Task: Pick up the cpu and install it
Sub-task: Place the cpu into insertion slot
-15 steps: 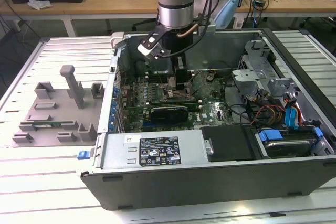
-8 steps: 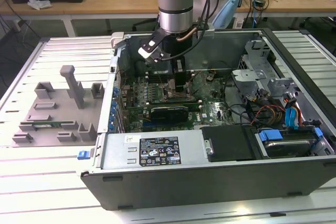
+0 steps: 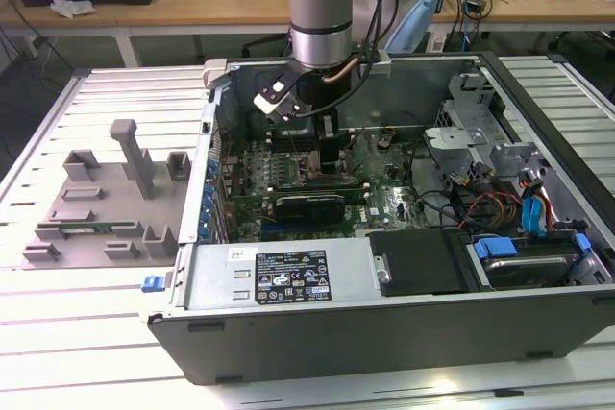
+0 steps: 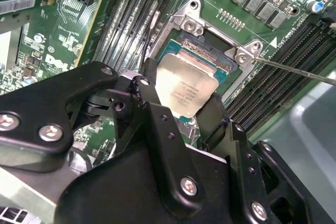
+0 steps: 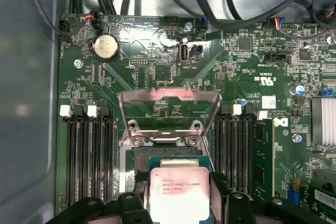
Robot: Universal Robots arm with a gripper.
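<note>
One open case [image 3: 384,333] sat on the bench [image 3: 77,352], with one arm [image 3: 322,7] reaching inside over the motherboard [image 5: 157,51]. The end effector [image 4: 178,100] was clamped on the one cpu [image 4: 188,85], fingers [image 4: 143,85] on opposite edges. It held the cpu just above the one socket [image 5: 140,158], load plate [image 5: 169,97] raised. Judgement: cpu is light, stiff, smooth-lidded and fragile underneath, so edge grip only, underside untouched.
</note>
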